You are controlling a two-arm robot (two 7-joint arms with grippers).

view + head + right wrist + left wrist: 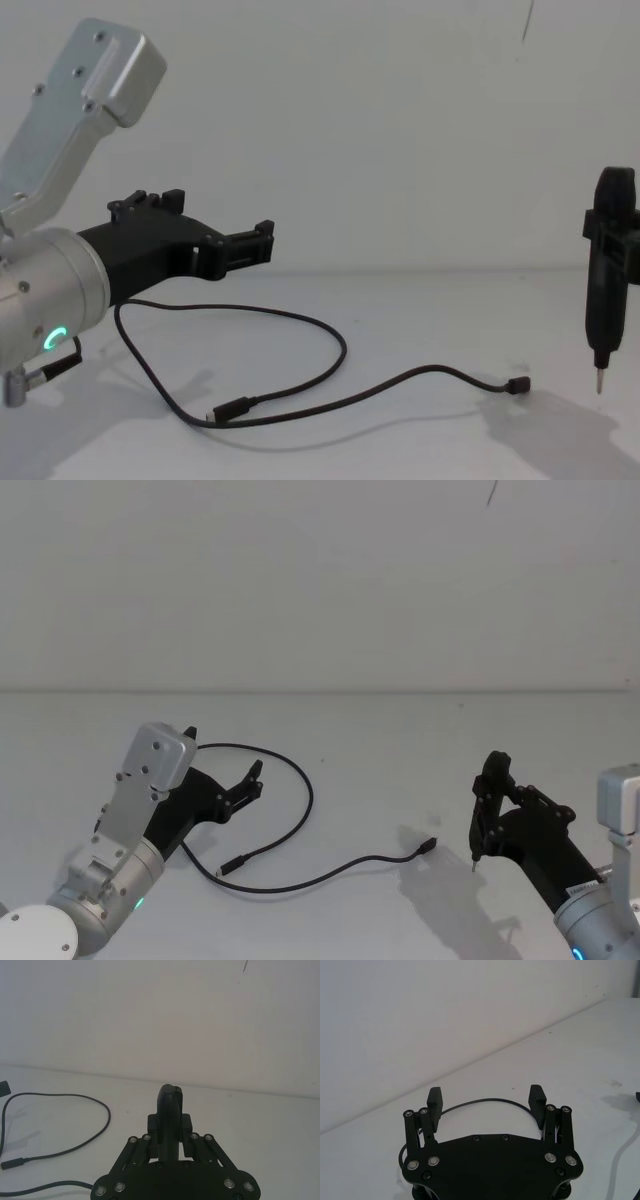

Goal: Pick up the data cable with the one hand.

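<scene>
The data cable (308, 798), centre-left, has a smooth matt black sheath. The left gripper (486, 1096) and right gripper (170, 1127) look like matt black plastic with shiny metal screws (550, 1157). The pen-like tool (603, 290), at right, is matt black, metal-tipped. The counter (380, 740) is smooth, matt white.

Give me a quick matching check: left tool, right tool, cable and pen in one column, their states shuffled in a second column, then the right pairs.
Things:
1. left tool
2. right tool
3. cable
4. pen

States:
A. lying loose on the table
B. upright, metal tip down
C. open, near the cable's loop
D. shut around the pen

Pairs: 1-C, 2-D, 3-A, 4-B
</scene>
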